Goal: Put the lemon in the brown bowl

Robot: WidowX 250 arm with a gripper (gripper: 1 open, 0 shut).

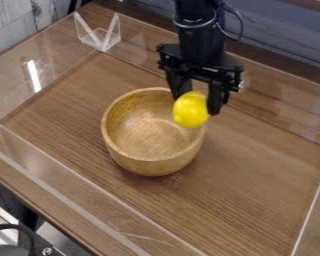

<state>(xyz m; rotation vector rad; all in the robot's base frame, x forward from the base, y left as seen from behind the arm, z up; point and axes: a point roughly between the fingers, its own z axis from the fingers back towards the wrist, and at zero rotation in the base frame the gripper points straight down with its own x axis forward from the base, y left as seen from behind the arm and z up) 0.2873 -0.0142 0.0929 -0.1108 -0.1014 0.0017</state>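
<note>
Far left edge, about 9 o'clock: small pale object partly cut off, not identifiable.

Upper left, about 11 o'clock: clear plastic stand [99, 32], V-shaped, upright on the table near the back edge.

Wooden table [256, 180], dark grain, ringed by a low clear acrylic wall [29, 75] on the left and front sides.

Centre, slightly left: brown bowl [143, 150], round, thick-walled, light tan with visible grain, upright on the table. Interior bare as far as visible.

At about 2 o'clock of the bowl, over its rear right rim: lemon [190, 111], glossy bright yellow, pinched between the fingers and clear of the table. Overlaps the rim line in this view; lower edge appears just inside the bowl's opening, though whether above the wood or touching the rim cannot be told.

Directly above the lemon, at its 12 o'clock: gripper [196, 102], black, pointing straight down, fingers [220, 92] clamped on either side of the fruit. Lemon protrudes below the fingertips, upper part largely visible between them.

Black arm rising from the gripper out of frame at 12 o'clock.

Right of the bowl, 3 to 5 o'clock: bare wood surface out to the acrylic wall.
</note>
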